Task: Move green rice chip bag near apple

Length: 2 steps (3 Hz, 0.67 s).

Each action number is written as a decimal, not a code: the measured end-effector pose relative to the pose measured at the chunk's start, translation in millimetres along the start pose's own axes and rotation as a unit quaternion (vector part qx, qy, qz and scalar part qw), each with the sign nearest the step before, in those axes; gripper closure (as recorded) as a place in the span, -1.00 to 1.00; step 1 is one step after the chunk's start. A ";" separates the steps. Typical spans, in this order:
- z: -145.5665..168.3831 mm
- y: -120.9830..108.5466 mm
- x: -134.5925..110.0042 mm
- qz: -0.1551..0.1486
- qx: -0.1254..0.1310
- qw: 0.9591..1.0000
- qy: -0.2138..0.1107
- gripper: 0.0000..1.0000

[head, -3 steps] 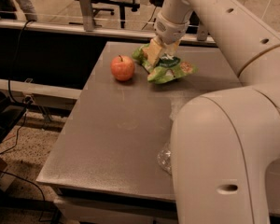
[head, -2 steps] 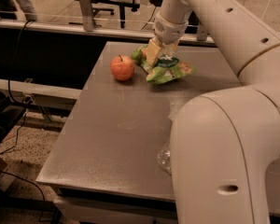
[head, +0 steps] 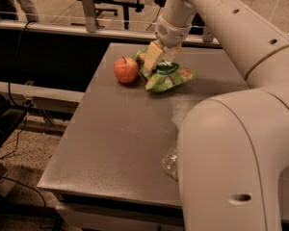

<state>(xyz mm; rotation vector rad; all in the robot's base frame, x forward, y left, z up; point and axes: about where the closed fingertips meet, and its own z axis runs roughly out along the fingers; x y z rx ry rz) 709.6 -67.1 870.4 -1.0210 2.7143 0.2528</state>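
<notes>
Apple and bag side by side on the far part of the table, gripper on the bag.
The apple (head: 126, 70) stands upright at the far left of the grey table (head: 111, 148). Just right of it, the gripper (head: 153, 59) comes down onto the left end of the crumpled bag (head: 172, 77), which lies close to the apple; whether it is clenched on the bag I cannot tell. The arm (head: 231, 23) fills the right side.

One apple (head: 126, 70). One bag (head: 169, 77). One table (head: 120, 143). One clear plastic item (head: 170, 161), mostly hidden behind arm (head: 231, 28). One arm, one gripper (head: 154, 59), at bag's left end, just right of apple. One person (head: 24, 1), partly seen.
</notes>
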 end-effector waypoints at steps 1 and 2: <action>3.6 -0.6 -3.1 0.000 0.001 1.000 -0.003 -1.00; 3.7 -0.6 -3.1 0.000 0.001 1.000 -0.003 -1.00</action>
